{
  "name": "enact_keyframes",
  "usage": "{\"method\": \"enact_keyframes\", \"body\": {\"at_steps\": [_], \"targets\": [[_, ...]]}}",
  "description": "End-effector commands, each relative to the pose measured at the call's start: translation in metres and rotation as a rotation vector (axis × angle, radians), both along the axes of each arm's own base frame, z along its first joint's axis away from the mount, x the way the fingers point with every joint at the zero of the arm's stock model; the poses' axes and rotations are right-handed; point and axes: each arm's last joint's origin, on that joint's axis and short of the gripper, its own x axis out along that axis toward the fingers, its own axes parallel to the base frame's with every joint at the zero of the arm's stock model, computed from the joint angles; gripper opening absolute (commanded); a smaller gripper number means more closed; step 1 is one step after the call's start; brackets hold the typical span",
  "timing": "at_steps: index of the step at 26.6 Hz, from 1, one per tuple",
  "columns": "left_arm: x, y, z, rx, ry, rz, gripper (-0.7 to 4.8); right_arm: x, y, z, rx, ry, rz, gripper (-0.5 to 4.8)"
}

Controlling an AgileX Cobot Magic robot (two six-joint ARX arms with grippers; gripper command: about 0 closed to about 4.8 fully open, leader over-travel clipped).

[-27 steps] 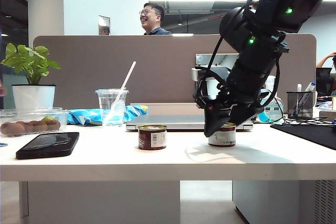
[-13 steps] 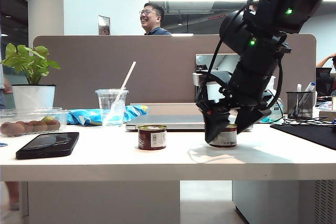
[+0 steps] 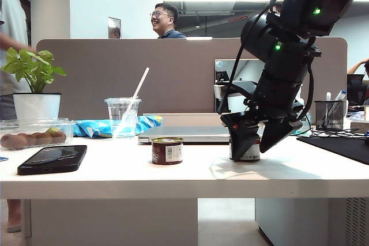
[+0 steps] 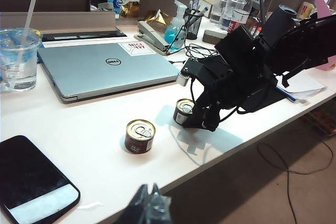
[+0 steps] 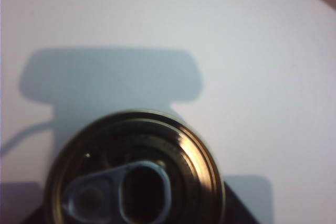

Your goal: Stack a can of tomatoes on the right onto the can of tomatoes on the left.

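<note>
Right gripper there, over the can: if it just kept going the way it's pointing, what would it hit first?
Most likely the right can. The right gripper points down with its jaws open, one on each side of it, so the can's lid comes first, then the table.

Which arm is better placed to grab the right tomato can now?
The right. Its tool stands open astride the right can, one finger on each side. The left tool stays back at the table's near edge, far from both cans.

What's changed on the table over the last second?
The right gripper has dropped lower so its spread fingers straddle the right can, which isn't lifted. A passer-by has appeared at the far left. The left can, phone and cup stayed put.
</note>
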Motion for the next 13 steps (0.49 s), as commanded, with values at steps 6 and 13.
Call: {"method": "enact_keyframes", "body": {"at_steps": [6,13], "targets": [[-0.0004,0.0,0.0019,0.0,-0.015,-0.003,-0.02,0.0026,0.0013,0.0034,0.017,-0.038,0.001,2.04],[-0.0004,0.0,0.0019,0.0,-0.015,-0.003,-0.02,0.0001,0.0033,0.0107,0.086,-0.029,0.04,1.98]]}}
